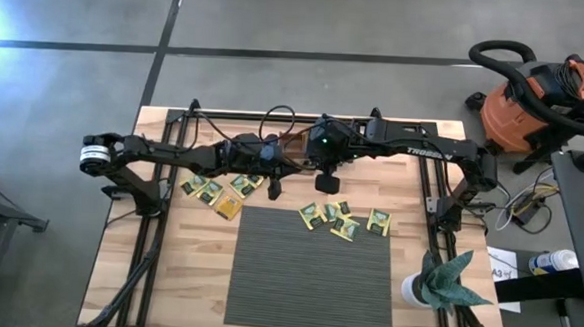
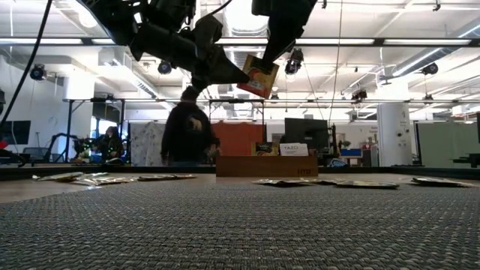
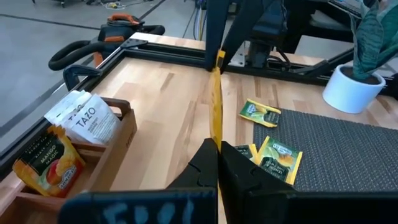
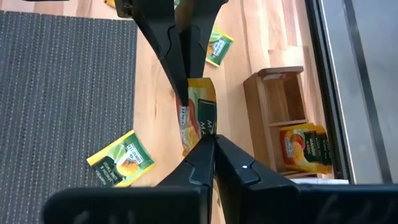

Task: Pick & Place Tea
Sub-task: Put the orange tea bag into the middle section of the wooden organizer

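Both arms meet above the far middle of the table [image 1: 165,287], at about twelve o'clock from the grey mat [image 1: 311,270]. Between them hangs one orange sachet [image 2: 259,76], held up in the air, tilted, well clear of the wood. The left gripper [image 3: 217,149] has its fingers pressed together on one edge of that sachet; the right gripper [image 4: 214,142] pinches the opposite edge, fingers closed tight on it. So the two fingertip pairs face each other with the packet stretched between.

Below them, at the back edge of the table, sits the tray [image 3: 124,127]. One compartment holds white packets [image 3: 87,118], the next holds orange ones [image 3: 50,163].

The rest of the tea lies flat on the wood and the mat. A loose group of yellow-green sachets [image 1: 215,192] lies at about ten o'clock from the mat's centre, just off its far left corner. Another group [image 1: 344,220] lies at about one o'clock, touching the mat's far edge.

A potted plant [image 1: 436,281] stands at three o'clock from the mat. A person [image 2: 187,131] stands in the room beyond.
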### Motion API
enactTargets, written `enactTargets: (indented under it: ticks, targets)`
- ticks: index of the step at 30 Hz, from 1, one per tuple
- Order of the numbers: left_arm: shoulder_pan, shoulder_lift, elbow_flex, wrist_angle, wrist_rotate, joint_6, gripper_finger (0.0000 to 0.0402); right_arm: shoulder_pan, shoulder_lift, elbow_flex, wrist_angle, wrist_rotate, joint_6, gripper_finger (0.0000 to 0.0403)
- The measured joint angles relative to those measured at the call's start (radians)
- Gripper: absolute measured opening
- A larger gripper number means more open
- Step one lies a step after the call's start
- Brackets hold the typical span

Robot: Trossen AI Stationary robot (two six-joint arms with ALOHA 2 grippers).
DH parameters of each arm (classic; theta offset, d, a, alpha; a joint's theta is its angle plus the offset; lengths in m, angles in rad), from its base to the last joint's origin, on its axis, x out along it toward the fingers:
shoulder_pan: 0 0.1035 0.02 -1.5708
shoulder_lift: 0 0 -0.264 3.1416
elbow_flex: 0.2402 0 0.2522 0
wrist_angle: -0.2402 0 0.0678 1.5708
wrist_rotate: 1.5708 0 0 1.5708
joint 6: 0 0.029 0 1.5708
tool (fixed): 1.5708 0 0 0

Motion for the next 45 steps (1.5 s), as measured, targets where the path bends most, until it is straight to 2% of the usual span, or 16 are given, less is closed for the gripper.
enactTargets:
  ticks: [4, 9, 13, 16, 20, 22, 28, 31, 35, 45]
  targets:
    - [0.0, -0.001, 0.0, -0.01, -0.023, -0.05, 0.0011, 0.0, 0.001, -0.001, 0.011, 0.024, -0.004, 0.0009]
    - [0.0, -0.001, -0.002, -0.066, -0.105, -0.09, 0.0063, -0.01, 0.001, -0.001, 0.025, 0.095, -0.018, 0.0008]
    - [0.0, -0.002, -0.003, -0.174, -0.221, -0.174, 0.0105, -0.044, 0.001, -0.003, 0.026, 0.155, -0.042, 0.0008]
    - [-0.003, -0.003, -0.021, -0.193, -0.247, -0.238, 0.0122, -0.088, 0.012, -0.007, 0.03, 0.159, -0.096, 0.0008]
    - [-0.032, -0.023, -0.072, -0.126, -0.174, -0.288, 0.0126, -0.148, 0.072, -0.008, 0.034, 0.131, -0.163, 0.0008]
    - [-0.046, -0.045, -0.097, -0.102, -0.169, -0.313, 0.0126, -0.176, 0.107, -0.008, 0.035, 0.105, -0.196, 0.0008]
    - [-0.058, -0.15, -0.199, -0.097, -0.192, -0.408, 0.0126, -0.24, 0.195, -0.004, 0.072, 0.079, -0.303, 0.0008]
    - [-0.058, -0.225, -0.259, -0.096, -0.203, -0.456, 0.0126, -0.272, 0.228, -0.003, 0.073, 0.031, -0.32, 0.0008]
    - [-0.058, -0.335, -0.345, -0.097, -0.242, -0.522, 0.0126, -0.295, 0.271, -0.003, 0.083, 0.022, -0.339, 0.0008]
    - [-0.058, -0.549, -0.464, -0.092, -0.27, -0.564, 0.0126, -0.312, 0.301, -0.003, 0.161, 0.0, -0.404, 0.0008]
